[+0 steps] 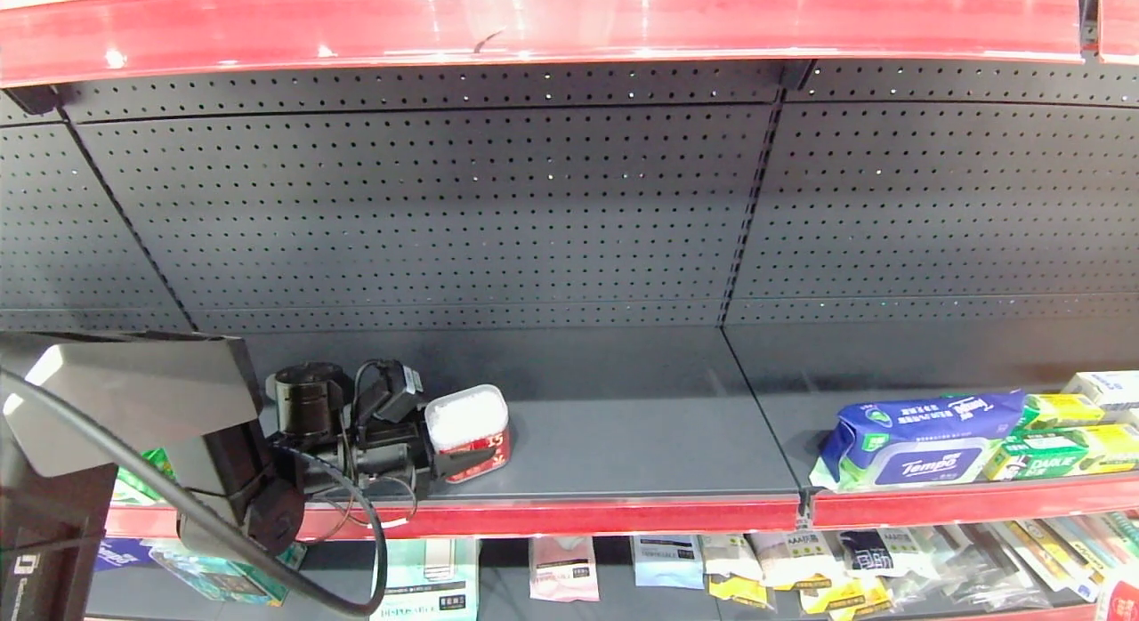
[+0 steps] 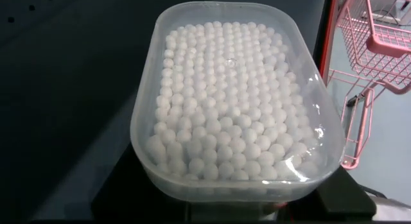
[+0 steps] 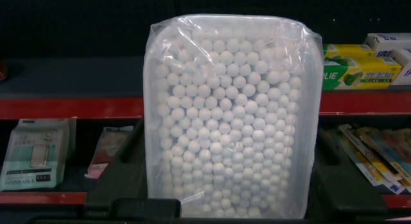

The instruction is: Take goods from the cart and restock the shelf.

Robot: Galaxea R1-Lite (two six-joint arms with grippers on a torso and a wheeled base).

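As it sits on shelf (image 1: pixel 623 443), swab box (image 1: pixel 467 421) clamped in left claw (image 1: pixel 458 452) | right claw (image 3: pixel 232 163) clamps second box (image 3: pixel 234 89)

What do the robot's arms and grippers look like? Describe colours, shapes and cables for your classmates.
The left arm is black, with a grey boxy link, a cylindrical black joint and a thick black cable sweeping beneath it. The left gripper has dark, tapering fingers. In its wrist view, the right gripper shows broad matt black fingers.
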